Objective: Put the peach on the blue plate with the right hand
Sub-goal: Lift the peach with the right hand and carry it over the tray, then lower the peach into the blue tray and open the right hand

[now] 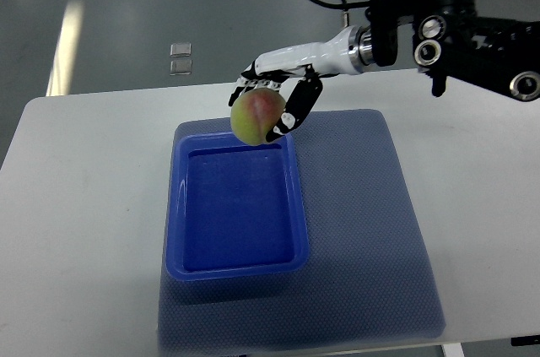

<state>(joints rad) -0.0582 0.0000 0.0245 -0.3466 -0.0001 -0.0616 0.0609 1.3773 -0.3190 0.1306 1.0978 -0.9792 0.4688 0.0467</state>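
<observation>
The right hand (274,95) reaches in from the right edge, its white and black fingers (297,108) curled around the peach (256,116), which it grips from above and behind. The fruit, yellow-green with a red blush, hangs in the hand's grasp above the far rim of the blue plate (237,268), a deep rectangular dish lying below and in front of the hand. Under the plate lies a blue mat (371,230), spread on the white surface (84,205) beneath the hand.
</observation>
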